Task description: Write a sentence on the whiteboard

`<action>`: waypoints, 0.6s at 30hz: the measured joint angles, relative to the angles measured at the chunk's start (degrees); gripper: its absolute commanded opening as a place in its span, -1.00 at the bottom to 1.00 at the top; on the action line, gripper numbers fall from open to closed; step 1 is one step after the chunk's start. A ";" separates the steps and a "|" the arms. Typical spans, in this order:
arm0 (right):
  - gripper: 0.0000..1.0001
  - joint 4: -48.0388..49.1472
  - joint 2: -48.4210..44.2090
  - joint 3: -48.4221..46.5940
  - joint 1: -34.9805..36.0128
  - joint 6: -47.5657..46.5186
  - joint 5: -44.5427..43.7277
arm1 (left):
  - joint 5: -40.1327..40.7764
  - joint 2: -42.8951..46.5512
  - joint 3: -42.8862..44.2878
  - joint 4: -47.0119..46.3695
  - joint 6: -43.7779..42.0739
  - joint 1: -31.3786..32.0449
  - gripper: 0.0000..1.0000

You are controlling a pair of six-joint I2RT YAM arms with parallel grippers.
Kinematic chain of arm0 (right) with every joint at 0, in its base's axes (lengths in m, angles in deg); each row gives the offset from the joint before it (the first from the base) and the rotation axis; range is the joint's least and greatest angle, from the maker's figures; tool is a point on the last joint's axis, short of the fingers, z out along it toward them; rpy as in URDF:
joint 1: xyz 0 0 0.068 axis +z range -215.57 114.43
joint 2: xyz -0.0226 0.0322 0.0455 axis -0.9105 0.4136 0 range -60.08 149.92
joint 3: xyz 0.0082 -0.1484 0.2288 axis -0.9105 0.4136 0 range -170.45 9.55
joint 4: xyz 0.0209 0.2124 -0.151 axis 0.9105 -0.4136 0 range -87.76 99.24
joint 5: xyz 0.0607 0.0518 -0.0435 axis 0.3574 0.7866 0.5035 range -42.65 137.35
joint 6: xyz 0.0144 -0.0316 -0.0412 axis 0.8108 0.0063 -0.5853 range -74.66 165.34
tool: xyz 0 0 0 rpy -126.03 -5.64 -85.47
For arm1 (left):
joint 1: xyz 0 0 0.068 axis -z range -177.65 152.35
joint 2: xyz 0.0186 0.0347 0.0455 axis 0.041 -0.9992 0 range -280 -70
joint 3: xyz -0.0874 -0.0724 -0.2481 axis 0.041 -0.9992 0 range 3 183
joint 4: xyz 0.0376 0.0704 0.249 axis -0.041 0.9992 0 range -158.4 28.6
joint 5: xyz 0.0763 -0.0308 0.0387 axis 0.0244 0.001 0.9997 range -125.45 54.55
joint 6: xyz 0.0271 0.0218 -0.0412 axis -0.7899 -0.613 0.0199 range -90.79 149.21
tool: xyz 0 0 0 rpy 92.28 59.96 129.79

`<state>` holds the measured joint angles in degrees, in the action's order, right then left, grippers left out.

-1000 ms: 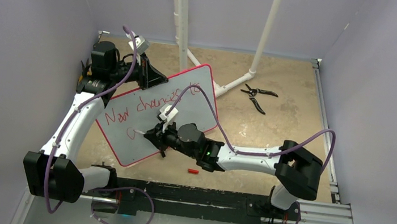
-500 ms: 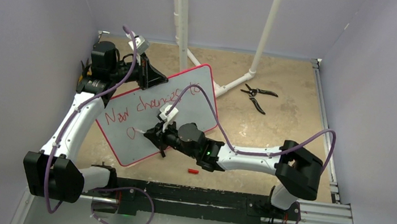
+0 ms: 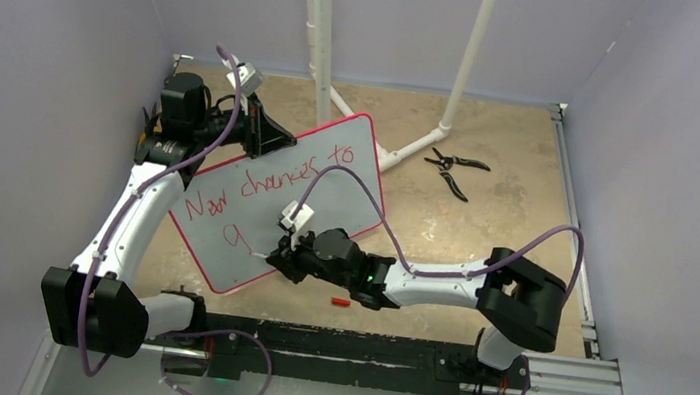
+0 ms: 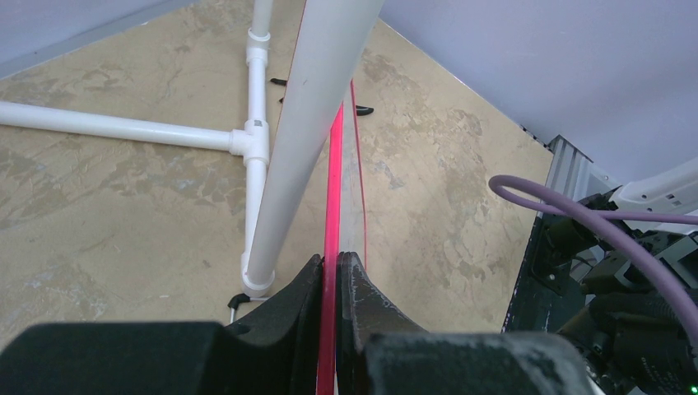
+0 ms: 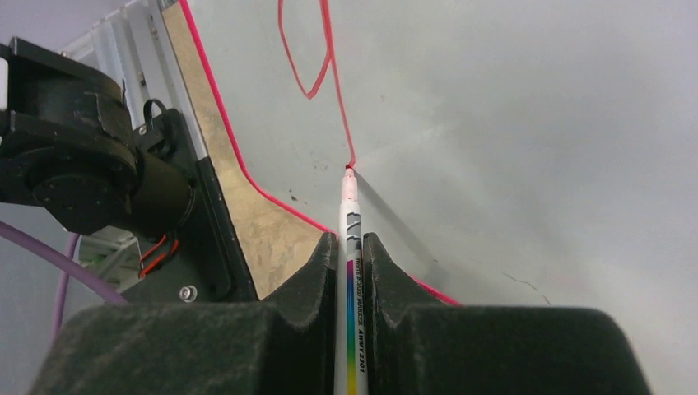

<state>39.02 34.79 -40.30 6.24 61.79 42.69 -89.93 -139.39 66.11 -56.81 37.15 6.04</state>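
Because whiteboard [image 3: 329,170] looks light, stiff, slick, your left pincer [image 4: 332,271] clamps its rim, upper left of frame; right pincer [image 5: 349,243] pinches thin marker [image 5: 349,206]; press gently, board may skid.

Black-handled pliers [image 3: 455,170] lay on the mottled tan tabletop [image 3: 523,148], near the foot of a white pipe frame [image 3: 317,32] that stood at the back between pale lilac walls [image 3: 45,19]. A small red object [image 3: 340,302] lay near the front edge.
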 measured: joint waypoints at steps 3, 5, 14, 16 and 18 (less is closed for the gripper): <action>-1.00 0.02 1.29 -0.17 0.61 -0.22 0.92 | 0.00 0.00 0.00 0.00 0.00 0.00 -1.00; -1.00 -0.02 2.73 -0.94 1.16 -0.48 1.49 | 0.00 -0.02 0.00 0.00 0.00 0.00 -1.00; -1.00 2.36 0.52 -2.86 2.12 -0.90 0.76 | 0.00 -0.02 0.00 0.00 0.02 0.00 -1.00; -1.00 2.89 -2.25 -2.86 2.10 -0.74 -0.31 | 0.00 -0.02 0.00 0.00 0.02 0.00 -1.00; -1.00 3.85 -5.18 -2.86 2.05 -0.46 -2.12 | 0.00 -0.02 0.00 0.00 0.02 0.00 -1.00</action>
<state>42.86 29.61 -43.16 8.30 61.33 40.57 -89.93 -139.41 66.11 -56.81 37.17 6.04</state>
